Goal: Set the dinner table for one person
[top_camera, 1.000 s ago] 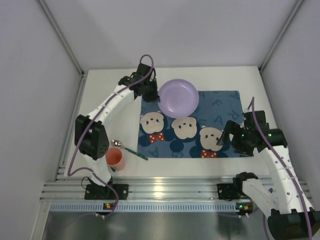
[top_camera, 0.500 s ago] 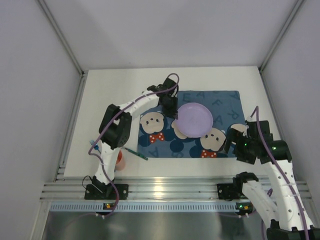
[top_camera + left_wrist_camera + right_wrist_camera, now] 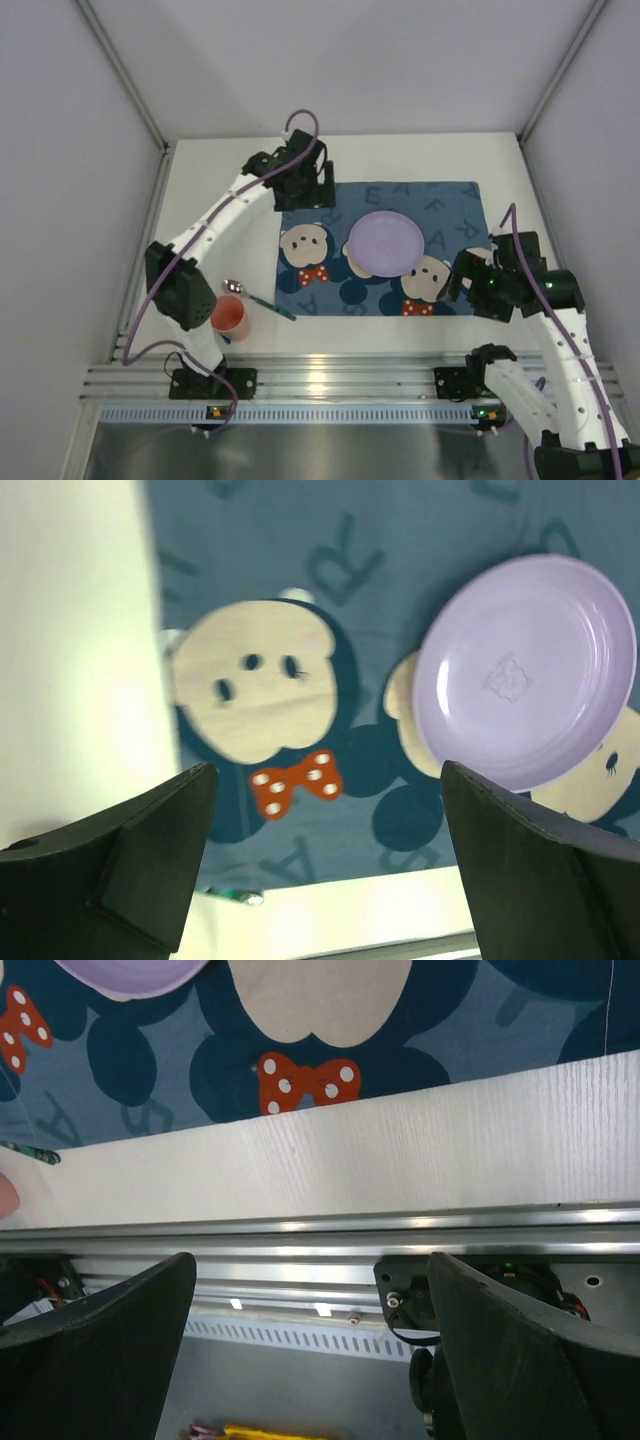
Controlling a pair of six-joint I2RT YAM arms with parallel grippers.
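A lilac plate point(image 3: 385, 243) lies flat on the blue mouse-print placemat point(image 3: 445, 205), which is spread on the white dinner table point(image 3: 215, 200). My left gripper point(image 3: 305, 198) hovers over the mat's far left corner, open and holding nothing, well clear of the plate. In the left wrist view the plate point(image 3: 525, 670) sits to the upper right, beyond the wide-apart fingers of that gripper point(image 3: 330, 880). My right gripper point(image 3: 462, 278) hangs open over the mat's near right corner. Its wrist view shows nothing between the fingers of the right gripper point(image 3: 310, 1350).
An orange cup point(image 3: 231, 318) stands on the table left of the mat. Beside it lies a spoon point(image 3: 235, 287) with a green handle point(image 3: 30, 1152). An aluminium rail point(image 3: 330, 375) runs along the near edge. White walls enclose the table.
The left gripper carried the plate onto the mat, opened and let it go, then drew back to the far left. The right arm has barely shifted.
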